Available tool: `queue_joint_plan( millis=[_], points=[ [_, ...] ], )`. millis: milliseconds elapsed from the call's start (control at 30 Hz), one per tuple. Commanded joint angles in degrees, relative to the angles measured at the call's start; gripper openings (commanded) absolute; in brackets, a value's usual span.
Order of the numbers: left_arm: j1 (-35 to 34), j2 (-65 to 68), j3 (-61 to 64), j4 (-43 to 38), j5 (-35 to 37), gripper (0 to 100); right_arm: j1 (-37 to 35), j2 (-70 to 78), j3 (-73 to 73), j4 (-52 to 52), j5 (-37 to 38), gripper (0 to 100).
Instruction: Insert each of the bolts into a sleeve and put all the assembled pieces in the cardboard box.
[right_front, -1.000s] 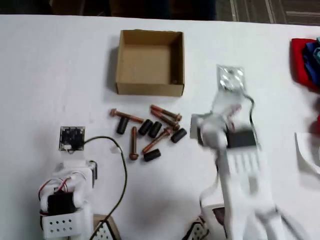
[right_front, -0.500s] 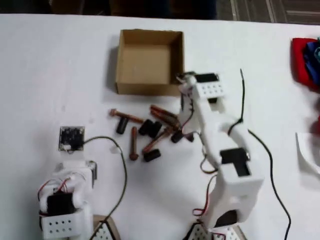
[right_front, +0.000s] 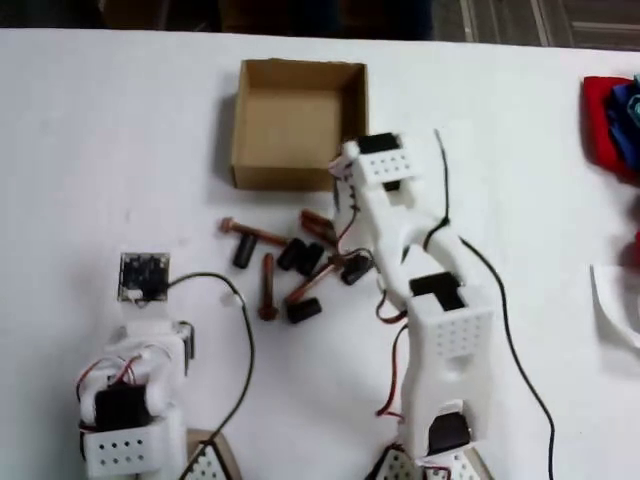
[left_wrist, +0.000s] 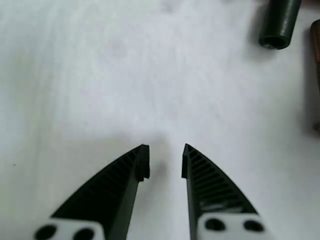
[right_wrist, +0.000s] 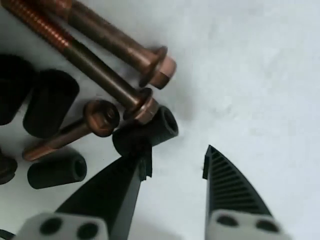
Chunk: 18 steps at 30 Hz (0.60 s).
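Where the right claw (right_wrist: 176, 160) hangs: low over the table (right_front: 100, 150), jaws fairly wide, holding nothing, one fingertip (right_wrist: 142, 162) just beside a black sleeve (right_wrist: 150, 131).
Left claw (left_wrist: 165, 161): narrow gap, holding nothing, above bare table.
Bolts (right_front: 255, 233): copper-coloured, lying loose among the sleeves (right_front: 300, 255).
Cardboard box (right_front: 300, 180): open-topped, just beyond them, near the right arm's wrist.

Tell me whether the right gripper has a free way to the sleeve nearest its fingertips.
Probably yes: the right gripper hangs open with the sleeve at one fingertip; a bolt head beside it may crowd the grasp.
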Motion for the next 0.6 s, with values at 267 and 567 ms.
queue_joint_plan(
  millis=[267, 567],
  points=[
    [-0.53, -0.09, 1.27, 0.09, 0.35, 13, -4.88, -0.04, -2.37, -1.98, -12.75, 16.3],
    [-0.53, -0.09, 1.27, 0.09, 0.35, 13, -1.36, 0.04, -2.37, -1.8, -13.8, 16.3]
  ],
)
